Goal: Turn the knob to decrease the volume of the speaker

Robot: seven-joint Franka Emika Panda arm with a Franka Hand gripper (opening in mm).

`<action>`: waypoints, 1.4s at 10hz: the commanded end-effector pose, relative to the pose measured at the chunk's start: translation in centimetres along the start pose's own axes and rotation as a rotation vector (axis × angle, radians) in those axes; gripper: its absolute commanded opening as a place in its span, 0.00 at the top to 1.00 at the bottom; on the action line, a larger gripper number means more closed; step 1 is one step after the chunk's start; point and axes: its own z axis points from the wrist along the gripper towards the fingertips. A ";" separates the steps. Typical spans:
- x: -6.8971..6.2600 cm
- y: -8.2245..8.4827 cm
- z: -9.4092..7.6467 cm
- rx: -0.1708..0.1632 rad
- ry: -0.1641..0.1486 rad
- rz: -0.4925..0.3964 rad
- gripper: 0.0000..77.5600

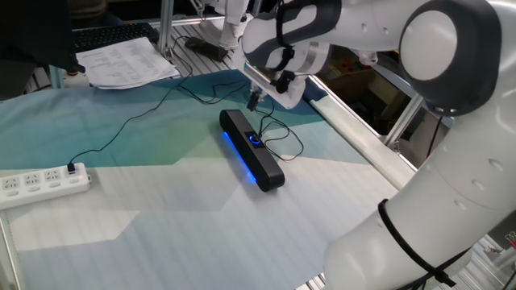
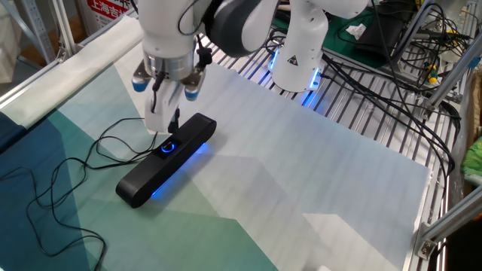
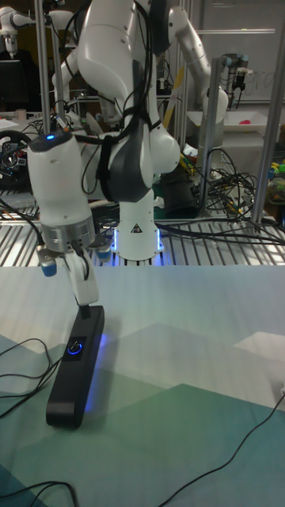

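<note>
The speaker (image 1: 251, 158) is a long black bar with a blue light strip, lying on the teal cloth; it also shows as the speaker (image 2: 164, 159) and the speaker (image 3: 77, 367). In its middle sits the knob (image 1: 255, 140), a small blue-ringed dial, seen too as the knob (image 2: 166, 147) and the knob (image 3: 75, 347). My gripper (image 1: 255, 101) hangs a little above the speaker's far end, on the cable side, touching nothing. The fingers of the gripper (image 2: 163, 124) are pressed together with nothing held. In the tall view the gripper (image 3: 85, 303) points down just beyond the knob.
A white power strip (image 1: 40, 184) lies at the left edge with a black cable running to the speaker. Loose cable loops (image 2: 45, 203) lie on the cloth. Papers (image 1: 129, 60) and a keyboard sit at the back. A metal rail (image 1: 363, 137) borders the table.
</note>
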 end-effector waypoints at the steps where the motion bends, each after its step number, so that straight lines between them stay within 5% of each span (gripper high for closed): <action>1: 0.1 -0.5 1.8 0.001 -0.017 0.010 1.00; 6: -0.4 -0.9 4.2 0.011 -0.037 0.007 1.00; 14: -0.3 -1.1 4.4 0.005 -0.042 -0.040 1.00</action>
